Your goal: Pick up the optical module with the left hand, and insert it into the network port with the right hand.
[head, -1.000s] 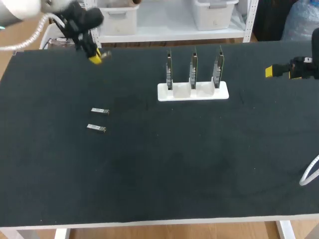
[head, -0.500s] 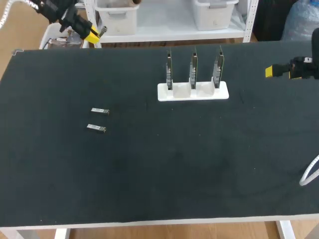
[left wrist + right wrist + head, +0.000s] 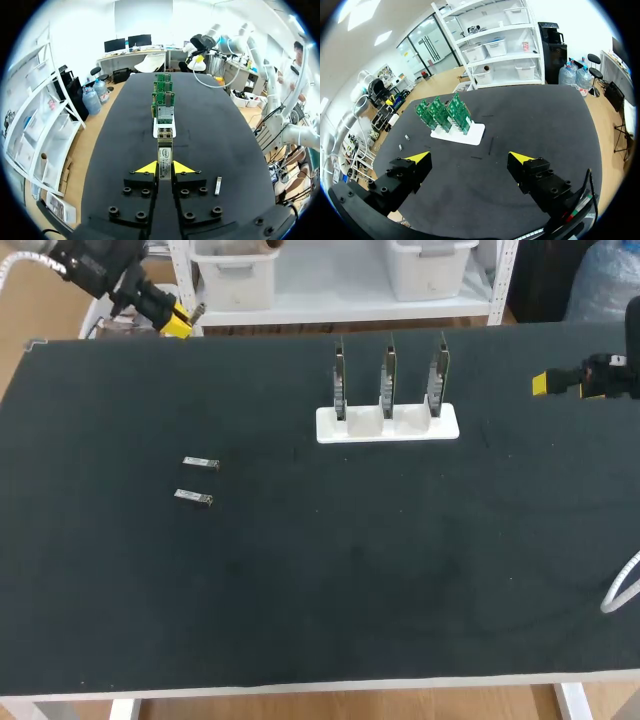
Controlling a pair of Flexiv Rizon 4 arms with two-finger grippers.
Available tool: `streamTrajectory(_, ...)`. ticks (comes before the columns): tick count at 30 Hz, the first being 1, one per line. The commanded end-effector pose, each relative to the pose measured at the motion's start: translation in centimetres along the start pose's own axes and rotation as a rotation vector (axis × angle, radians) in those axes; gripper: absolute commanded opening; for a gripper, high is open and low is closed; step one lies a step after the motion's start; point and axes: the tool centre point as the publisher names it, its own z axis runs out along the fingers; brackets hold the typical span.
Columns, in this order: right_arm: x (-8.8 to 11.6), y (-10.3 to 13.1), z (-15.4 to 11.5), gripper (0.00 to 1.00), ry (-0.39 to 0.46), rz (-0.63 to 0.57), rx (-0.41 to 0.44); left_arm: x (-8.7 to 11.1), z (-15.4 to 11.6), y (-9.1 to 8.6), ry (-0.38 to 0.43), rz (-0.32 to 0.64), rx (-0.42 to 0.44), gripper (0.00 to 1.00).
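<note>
Black table — left gripper clamps optical module, right gripper agape.

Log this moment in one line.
left end effector: shut on small silver metal optical module | right end effector: open, empty | insertion: pending

left pincer farther back, leftward

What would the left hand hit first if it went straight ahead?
Likely the nearest green circuit board in the white stand, which lies straight ahead of the left hand and the optical module it grips; height is hard to judge.
</note>
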Motion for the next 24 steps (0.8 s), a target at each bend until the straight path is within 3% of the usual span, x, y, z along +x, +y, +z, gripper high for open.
streamTrajectory(1,0.0,0.0,0.0,1.00,0.000,0.000,0.000,-0.1,0.1,-0.8,0.007,0.000,-0.110,0.00)
streamTrajectory(6,0.0,0.0,0.0,1.00,0.000,0.000,0.000,-0.1,0.1,-0.8,0.007,0.000,-0.110,0.00)
streamTrajectory(11,0.0,0.0,0.0,1.00,0.000,0.000,0.000,-1.6,0.3,-1.1,-0.230,-0.048,-0.104,0.00)
streamTrajectory(15,0.0,0.0,0.0,1.00,0.000,0.000,0.000,-4.0,1.2,-1.5,-0.491,-0.092,-0.023,0.00)
streamTrajectory(24,0.0,0.0,0.0,1.00,0.000,0.000,0.000,-6.3,2.1,-1.2,-0.637,-0.141,-0.014,0.00)
